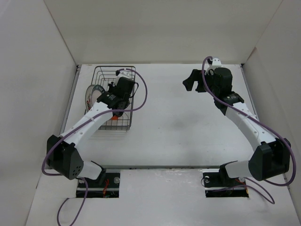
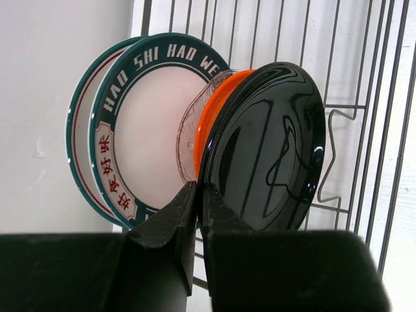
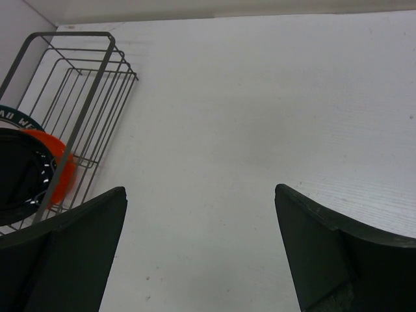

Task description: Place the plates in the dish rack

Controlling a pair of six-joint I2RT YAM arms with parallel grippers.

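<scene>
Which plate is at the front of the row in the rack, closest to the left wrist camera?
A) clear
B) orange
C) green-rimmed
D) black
D: in the left wrist view the glossy black plate stands foremost in the dish rack, overlapping the orange plate behind it.

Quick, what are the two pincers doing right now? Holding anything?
Left pincer: closed on the rim of the black plate.
Right pincer: wide open, empty.
</scene>
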